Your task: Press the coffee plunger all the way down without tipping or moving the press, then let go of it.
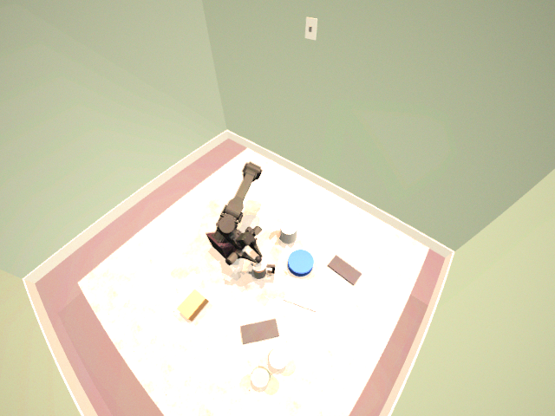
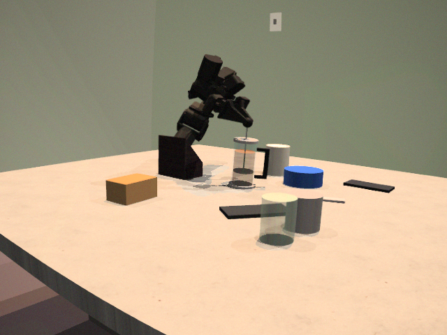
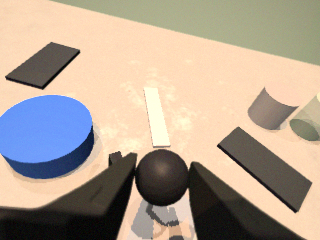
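The coffee press (image 1: 258, 270) (image 2: 238, 162) (image 3: 115, 159) stands upright on the table, a clear glass cylinder with a pale lid (image 2: 239, 139) and a black handle (image 1: 270, 269) (image 2: 267, 164). My gripper (image 1: 257, 258) (image 2: 247, 123) (image 3: 163, 164) is above the press, shut on the round black plunger knob (image 3: 161, 182), with one fingertip on each side of it. A short length of the thin plunger rod (image 2: 246, 132) shows between the knob and the lid, and the rod continues down inside the glass. In the wrist view the knob and fingers hide most of the press.
A grey mug (image 1: 288, 234) (image 2: 279, 160) stands behind the handle. A blue round container (image 1: 300, 263) (image 2: 303, 176) (image 3: 45, 132) is beside the press. An orange-brown block (image 1: 192, 305) (image 2: 131, 189), two dark slabs (image 1: 259, 331) (image 1: 344, 269), a thin strip (image 3: 156, 117), a clear glass (image 2: 277, 220) and another grey cup (image 2: 311, 214) lie farther off.
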Controlling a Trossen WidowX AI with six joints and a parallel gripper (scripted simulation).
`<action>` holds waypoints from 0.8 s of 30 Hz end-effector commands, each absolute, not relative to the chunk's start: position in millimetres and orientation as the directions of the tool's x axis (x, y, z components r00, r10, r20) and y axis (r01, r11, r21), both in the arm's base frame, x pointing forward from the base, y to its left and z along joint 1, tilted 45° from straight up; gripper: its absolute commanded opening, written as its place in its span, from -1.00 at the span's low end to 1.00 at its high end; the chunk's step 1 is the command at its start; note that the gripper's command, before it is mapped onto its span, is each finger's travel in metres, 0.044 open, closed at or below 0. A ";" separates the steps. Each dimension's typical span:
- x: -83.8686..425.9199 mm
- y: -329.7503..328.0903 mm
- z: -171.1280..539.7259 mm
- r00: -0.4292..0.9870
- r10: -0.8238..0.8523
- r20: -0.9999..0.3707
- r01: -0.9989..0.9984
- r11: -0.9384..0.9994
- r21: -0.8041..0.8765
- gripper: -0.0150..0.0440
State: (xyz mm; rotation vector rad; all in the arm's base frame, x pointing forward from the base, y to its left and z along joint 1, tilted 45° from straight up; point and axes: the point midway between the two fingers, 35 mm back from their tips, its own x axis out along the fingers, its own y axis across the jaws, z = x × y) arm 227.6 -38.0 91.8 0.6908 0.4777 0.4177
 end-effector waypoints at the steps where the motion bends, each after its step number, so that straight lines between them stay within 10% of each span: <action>1: 224.5 -26.8 78.4 0.804 0.516 -0.297 -0.187 0.692 0.698 -0.11; 24: 233.4 -22.2 77.5 0.806 0.517 -0.289 -0.191 0.689 0.700 -0.11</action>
